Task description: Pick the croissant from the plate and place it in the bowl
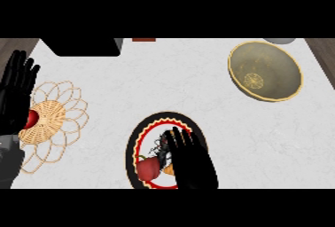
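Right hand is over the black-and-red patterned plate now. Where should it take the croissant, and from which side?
Come from straight above. The golden-brown croissant shows only as a sliver beside the right hand, lying flat on the black-and-red patterned plate. Probably pinch across its middle, staying right of the red pepper beside it. Its shape is mostly hidden.

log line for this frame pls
phase: reaching | right hand: open over plate | croissant: on plate | bowl: empty | left hand: resting open

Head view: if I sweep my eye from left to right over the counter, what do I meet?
Left hand → woven basket → black-rimmed plate under the right hand → bowl.
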